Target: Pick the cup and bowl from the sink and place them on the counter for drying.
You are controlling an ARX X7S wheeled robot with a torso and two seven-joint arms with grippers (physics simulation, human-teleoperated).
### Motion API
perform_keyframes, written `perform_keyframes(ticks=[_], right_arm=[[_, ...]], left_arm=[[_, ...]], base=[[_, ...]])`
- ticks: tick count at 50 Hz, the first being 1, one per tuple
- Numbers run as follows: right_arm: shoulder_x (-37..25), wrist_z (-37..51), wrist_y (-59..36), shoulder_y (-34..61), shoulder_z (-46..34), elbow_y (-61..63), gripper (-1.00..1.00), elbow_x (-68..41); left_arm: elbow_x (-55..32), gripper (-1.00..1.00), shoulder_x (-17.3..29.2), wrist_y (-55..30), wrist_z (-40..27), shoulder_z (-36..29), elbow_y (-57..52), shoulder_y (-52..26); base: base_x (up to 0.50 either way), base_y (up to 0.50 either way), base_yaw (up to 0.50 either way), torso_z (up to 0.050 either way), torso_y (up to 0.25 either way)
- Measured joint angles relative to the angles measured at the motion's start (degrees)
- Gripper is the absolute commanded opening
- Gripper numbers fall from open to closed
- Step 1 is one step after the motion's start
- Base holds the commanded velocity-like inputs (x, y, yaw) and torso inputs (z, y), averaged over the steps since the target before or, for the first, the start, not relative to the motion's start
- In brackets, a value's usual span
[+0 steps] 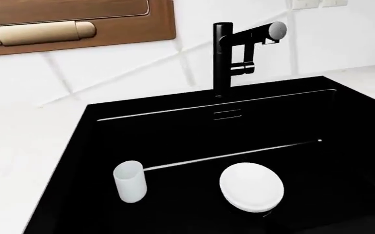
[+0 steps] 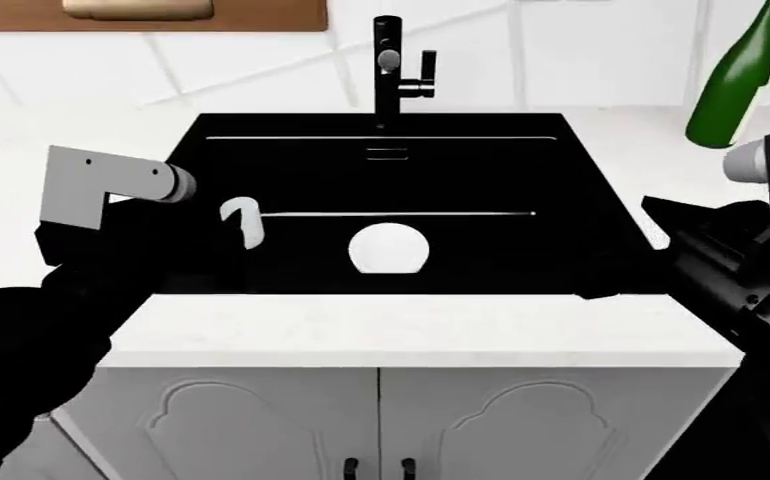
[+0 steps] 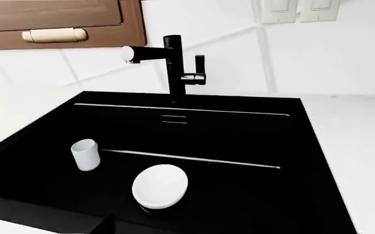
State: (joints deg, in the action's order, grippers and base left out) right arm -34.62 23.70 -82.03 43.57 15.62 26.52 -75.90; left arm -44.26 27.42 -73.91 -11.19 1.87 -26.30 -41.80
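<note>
Inside the sink (image 2: 585, 190), the cup (image 2: 242, 221) stands left of the bowl (image 2: 389, 248).

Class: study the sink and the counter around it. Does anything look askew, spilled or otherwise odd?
No: the green bottle at the counter's back right stands upright. Nothing looks spilled.

Left arm (image 2: 85, 230) raised at left, right arm (image 2: 739, 265) raised at right, jaws not discernible

head view looks down from the front over the sink (image 2: 492, 250); both wrist views, perhaps slightly closer, face it from the front left and front right.
</note>
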Motion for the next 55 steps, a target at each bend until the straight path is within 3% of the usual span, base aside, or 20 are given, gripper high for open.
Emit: perform_keyframes(ticks=[55], right_arm=[[-3.9, 1.8, 4.3, -3.7, -3.4, 0.7, 1.00, 2.0]], left_arm=[[0.0, 1.00, 0.6, 1.5, -0.9, -2.6, 1.5, -0.3]], base=[[0.30, 0.07, 0.00, 0.000, 0.000]])
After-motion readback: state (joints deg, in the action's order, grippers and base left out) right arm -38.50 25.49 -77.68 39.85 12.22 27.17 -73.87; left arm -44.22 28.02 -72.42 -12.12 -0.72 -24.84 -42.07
